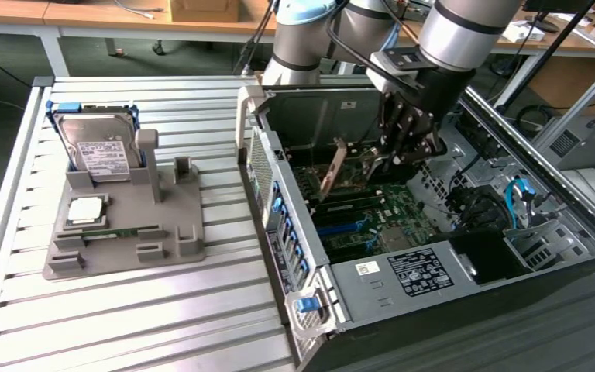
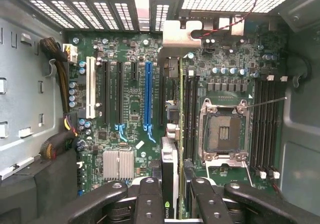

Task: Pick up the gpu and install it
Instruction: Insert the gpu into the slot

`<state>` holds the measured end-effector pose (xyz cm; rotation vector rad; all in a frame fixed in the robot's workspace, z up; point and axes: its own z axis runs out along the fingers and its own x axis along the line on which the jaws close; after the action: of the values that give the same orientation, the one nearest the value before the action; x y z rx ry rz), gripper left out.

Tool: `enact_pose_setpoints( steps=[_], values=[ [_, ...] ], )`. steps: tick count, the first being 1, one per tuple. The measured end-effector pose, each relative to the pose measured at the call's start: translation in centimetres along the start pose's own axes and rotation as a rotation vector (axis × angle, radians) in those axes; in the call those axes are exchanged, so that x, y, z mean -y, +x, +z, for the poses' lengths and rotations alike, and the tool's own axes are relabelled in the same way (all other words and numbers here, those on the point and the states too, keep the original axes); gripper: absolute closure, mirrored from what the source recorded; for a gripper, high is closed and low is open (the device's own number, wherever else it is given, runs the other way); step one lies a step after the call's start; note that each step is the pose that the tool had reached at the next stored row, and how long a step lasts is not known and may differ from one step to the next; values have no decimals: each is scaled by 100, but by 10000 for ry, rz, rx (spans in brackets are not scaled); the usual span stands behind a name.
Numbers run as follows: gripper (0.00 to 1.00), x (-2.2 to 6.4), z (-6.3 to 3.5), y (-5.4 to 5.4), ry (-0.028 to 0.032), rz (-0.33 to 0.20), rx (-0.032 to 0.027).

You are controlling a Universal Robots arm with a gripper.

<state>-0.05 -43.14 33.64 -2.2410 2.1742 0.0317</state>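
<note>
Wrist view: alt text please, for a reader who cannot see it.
The gripper holds the gpu edge-on between its black fingers, above the green motherboard inside an open computer case. A long blue slot lies beside the card's line, and an empty processor socket on its other side.

Matt black plastic tool [image 2: 170,204]; gpu [image 2: 171,134] with bare silver metal bracket.

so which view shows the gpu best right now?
Exterior view: the gpu hangs edge-down from the gripper inside the open case, its side visible. Wrist view catches it edge-on, a thin strip between the fingers.
</note>
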Motion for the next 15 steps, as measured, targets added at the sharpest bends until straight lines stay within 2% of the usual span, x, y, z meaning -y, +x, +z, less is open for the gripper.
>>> enact_pose_setpoints(
  steps=[3, 10, 15],
  values=[
    [73, -9, 0, 11, -1, 1, -2],
    [73, -17, 12, 79, 3, 1, 107],
    [73, -18, 15, 111, 4, 1, 134]
  ],
)
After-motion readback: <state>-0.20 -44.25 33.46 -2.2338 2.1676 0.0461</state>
